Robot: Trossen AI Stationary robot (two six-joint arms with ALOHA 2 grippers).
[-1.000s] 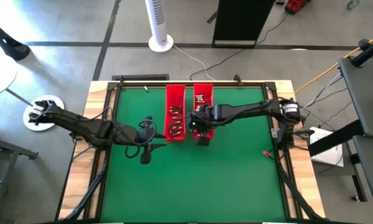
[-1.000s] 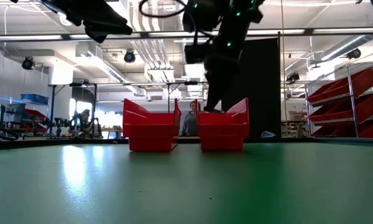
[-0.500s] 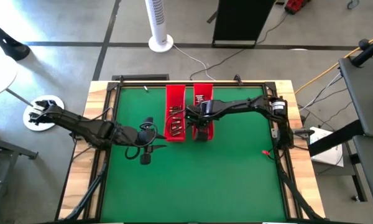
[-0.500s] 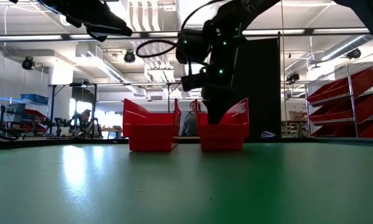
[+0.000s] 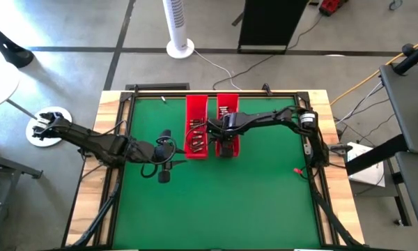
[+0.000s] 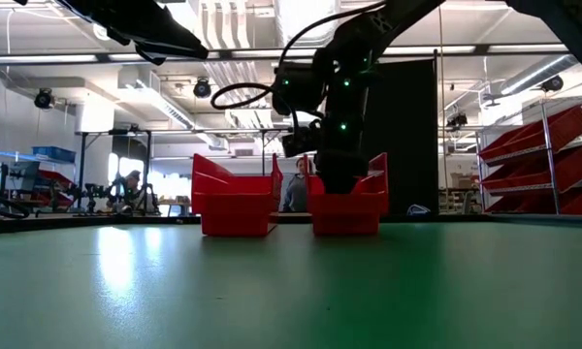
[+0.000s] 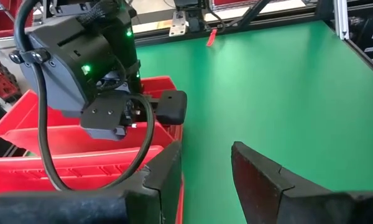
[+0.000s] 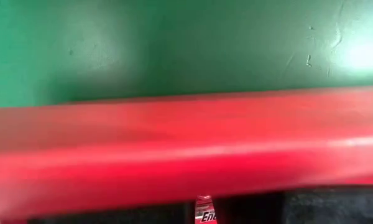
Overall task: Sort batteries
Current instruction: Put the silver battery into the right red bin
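Two long red trays stand side by side at the far middle of the green table, the left tray and the right tray. Several small batteries lie in the left one, and pale, silvery ones in the right one. My right gripper reaches steeply down into the near end of the right tray, shut on nothing. My left gripper hovers open to the left of the trays, nothing between its fingers. My right gripper holds nothing between its two fingers; only a small battery's printed end shows by their tips. The fingers come from above, pointing steeply down inside the right tray's near end. The tray wall hides whether the battery touches the tray floor.
The green mat lies bare near and to the right of the trays. A small red piece lies near the table's right edge. Black frame rails run along the table's sides. Beyond the table, a person shows in the room.
My right gripper has sunk from above the right tray's near end down into it, shifting a little toward the far edge, and stays shut.
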